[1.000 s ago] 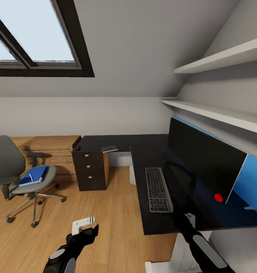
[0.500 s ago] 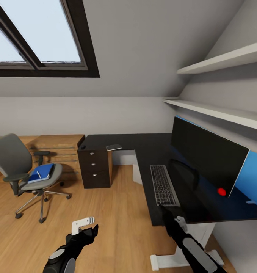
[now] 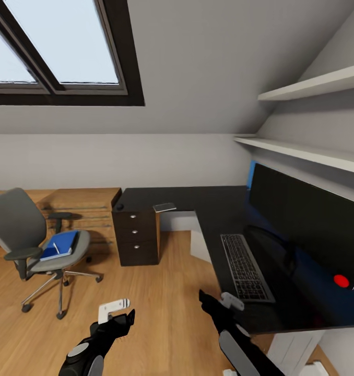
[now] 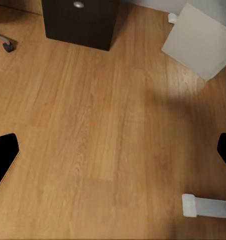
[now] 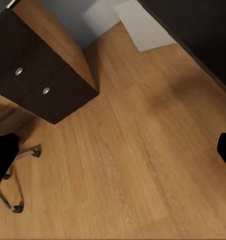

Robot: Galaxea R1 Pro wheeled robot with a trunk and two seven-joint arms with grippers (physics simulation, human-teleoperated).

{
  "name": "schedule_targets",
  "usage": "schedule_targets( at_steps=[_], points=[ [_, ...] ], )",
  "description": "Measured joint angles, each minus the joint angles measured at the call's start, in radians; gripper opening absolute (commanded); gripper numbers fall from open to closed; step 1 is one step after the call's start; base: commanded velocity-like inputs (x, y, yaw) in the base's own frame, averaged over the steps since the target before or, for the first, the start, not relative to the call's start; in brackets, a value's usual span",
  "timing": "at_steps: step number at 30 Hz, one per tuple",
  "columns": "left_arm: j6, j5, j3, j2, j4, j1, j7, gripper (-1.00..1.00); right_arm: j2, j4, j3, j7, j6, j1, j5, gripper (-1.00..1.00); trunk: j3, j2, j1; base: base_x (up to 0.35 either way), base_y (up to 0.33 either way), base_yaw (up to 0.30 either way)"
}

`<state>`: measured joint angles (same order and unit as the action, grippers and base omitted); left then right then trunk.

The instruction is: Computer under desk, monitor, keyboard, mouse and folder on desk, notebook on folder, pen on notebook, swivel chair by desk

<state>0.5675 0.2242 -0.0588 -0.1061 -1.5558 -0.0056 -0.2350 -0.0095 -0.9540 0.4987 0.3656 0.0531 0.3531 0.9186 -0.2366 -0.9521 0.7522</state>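
A: Nearest first. What are the arms doing?

B: Both hang low over the wooden floor (image 3: 161, 292). The left gripper (image 3: 116, 312), at about seven o'clock in the head view, has its fingers spread wide with nothing between them; its wrist camera looks at bare boards between two dark fingertips. The right gripper (image 3: 213, 303), near five o'clock, is likewise parted and empty. My guess is they are tucked in for travel, not reaching.

A: And the desk (image 3: 198, 201)?

B: An L-shaped black top off toward three o'clock. The keyboard (image 3: 246, 266) lies on it, its long axis running from the near edge away toward the wall, parallel to the monitor (image 3: 302, 219) just beside it on the right. The screen faces left across the keys. They sit as a working pair, so those two look settled.

A: Further out?

B: The drawer unit (image 3: 138, 236) stands under the desk's far wing, and a small grey flat object (image 3: 164, 207) lies on the top above it; I cannot tell what it is. At nine o'clock the swivel chair (image 3: 31, 235) stands well apart from the desk, seat turned toward it. The folder (image 3: 61, 244) lies flat on the seat, with a pale sliver on it, perhaps the pen.
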Motion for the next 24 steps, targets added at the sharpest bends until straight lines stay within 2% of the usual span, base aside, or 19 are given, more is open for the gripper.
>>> schedule_targets(
  at_steps=[1,2,7,11,15,24],
  points=[
    [0.000,0.000,0.000,0.000,0.000,0.000,0.000,1.00,0.008,-0.001,0.008,0.006,0.000,0.000,-0.028,1.00,0.000,0.000,0.000,0.267,0.234,0.000],
    [0.000,0.000,0.000,0.000,0.000,0.000,0.000,1.00,0.021,-0.002,0.024,0.015,0.000,0.000,-0.079,1.00,0.000,0.000,0.000,0.267,0.234,0.000],
    [-0.001,-0.001,0.000,0.000,0.000,0.000,0.000,1.00,0.046,-0.002,0.083,0.028,0.001,0.000,-0.195,1.00,0.000,0.000,0.000,0.261,0.244,0.000],
    [-0.001,-0.001,0.000,0.000,0.000,0.000,0.000,1.00,0.056,-0.001,0.097,0.038,0.003,0.000,-0.219,1.00,0.000,0.000,0.000,0.244,0.263,0.000],
    [-0.001,-0.001,0.000,0.000,0.000,0.000,0.000,1.00,0.063,0.001,0.098,0.062,0.005,0.000,-0.226,1.00,0.000,0.000,0.000,0.235,0.269,0.000],
    [-0.001,-0.001,0.000,0.000,0.000,0.000,0.000,1.00,0.060,-0.003,0.097,0.063,0.002,0.000,-0.234,1.00,0.000,0.000,0.000,0.233,0.271,0.000]
  ],
)
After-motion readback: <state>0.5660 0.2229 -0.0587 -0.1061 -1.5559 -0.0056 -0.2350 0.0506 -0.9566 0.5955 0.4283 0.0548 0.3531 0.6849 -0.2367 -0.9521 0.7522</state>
